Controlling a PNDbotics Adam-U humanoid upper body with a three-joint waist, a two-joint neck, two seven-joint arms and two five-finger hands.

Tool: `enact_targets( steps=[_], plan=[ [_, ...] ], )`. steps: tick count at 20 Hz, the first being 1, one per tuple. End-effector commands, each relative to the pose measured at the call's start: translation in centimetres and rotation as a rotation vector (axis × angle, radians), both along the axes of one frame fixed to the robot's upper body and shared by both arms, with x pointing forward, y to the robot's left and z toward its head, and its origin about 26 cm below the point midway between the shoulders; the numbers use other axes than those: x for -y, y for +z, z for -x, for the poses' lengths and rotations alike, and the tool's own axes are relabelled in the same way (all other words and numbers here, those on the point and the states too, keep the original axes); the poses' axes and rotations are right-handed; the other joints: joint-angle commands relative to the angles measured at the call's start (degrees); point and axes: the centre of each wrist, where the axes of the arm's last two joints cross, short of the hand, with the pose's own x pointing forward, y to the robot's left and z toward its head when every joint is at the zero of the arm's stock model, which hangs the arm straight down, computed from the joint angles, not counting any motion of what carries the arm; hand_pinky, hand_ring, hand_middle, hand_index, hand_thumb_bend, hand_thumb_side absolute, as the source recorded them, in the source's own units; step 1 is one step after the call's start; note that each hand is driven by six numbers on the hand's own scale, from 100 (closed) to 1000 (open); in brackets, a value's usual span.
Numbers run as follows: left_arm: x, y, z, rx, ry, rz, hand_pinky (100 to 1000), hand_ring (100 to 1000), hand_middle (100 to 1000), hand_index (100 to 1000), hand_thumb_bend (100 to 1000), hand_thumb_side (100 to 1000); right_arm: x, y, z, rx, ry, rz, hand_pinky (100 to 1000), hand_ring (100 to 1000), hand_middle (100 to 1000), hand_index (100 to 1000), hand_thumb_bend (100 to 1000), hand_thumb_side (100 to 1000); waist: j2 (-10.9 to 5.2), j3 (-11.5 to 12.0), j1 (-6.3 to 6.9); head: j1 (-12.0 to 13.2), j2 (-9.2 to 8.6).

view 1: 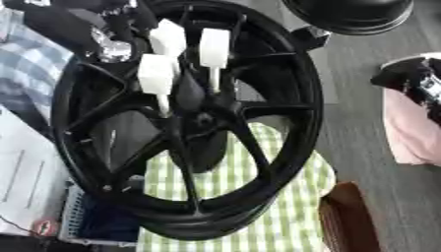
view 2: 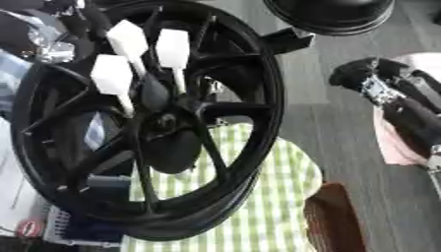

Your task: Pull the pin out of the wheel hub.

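Observation:
A black spoked wheel lies flat over a green checked cloth. Three white pins with blocky cube-shaped heads stick out of the hub: one at the left, one in the middle and one at the right. My left hand is at the wheel's upper left rim, black with a silver joint, and its grip is hidden. My right hand hangs well right of the wheel, touching nothing, fingers relaxed.
A second black round object sits at the top behind the wheel. A pink cloth lies at the right and a brown object at the lower right. White paper and a blue basket are at the left.

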Motion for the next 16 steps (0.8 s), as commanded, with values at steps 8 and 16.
enact_targets(
  steps=[8,16],
  plan=[
    [-0.27,0.72,0.7,-0.001,-0.014,-0.017,813,744,753,868,159,534,-0.1,0.89,0.19,0.033,0.009,0.007,959,807,672,717,100,626,-0.8,0.1,-0.06,0.2,0.32],
    [-0.26,0.15,0.61,-0.034,-0.014,-0.026,814,768,786,879,178,546,-0.21,0.88,0.17,0.032,0.011,0.005,959,807,672,717,100,631,-0.54,0.1,-0.08,0.3,0.32]
  ],
)
